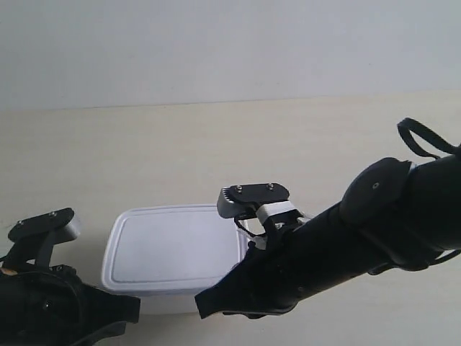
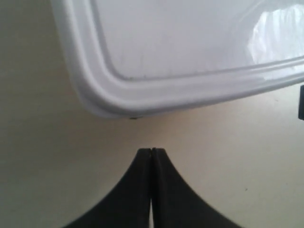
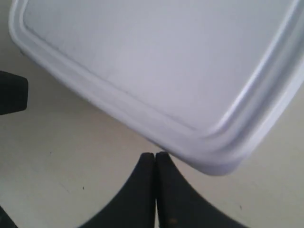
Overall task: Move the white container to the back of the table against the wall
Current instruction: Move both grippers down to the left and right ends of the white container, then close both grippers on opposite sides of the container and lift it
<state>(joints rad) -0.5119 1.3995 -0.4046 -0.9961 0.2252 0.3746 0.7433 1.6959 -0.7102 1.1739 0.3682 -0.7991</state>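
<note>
The white container point(image 1: 173, 249) sits with its lid on, on the table point(image 1: 216, 144), well short of the wall point(image 1: 230, 43). In the left wrist view, my left gripper point(image 2: 151, 151) is shut and empty, a small gap away from the side of the container point(image 2: 190, 42) near a rounded corner. My right gripper point(image 3: 155, 155) is shut and empty too, its tips at the rim of the container point(image 3: 156, 61) beside another corner; whether they touch it I cannot tell. In the exterior view both arms flank the box and hide their own fingertips.
The arm at the exterior view's left point(image 1: 43, 303) lies low at the front edge. The arm at the exterior view's right point(image 1: 346, 245) reaches in across the container's right end. Bare tabletop stretches between the box and the wall.
</note>
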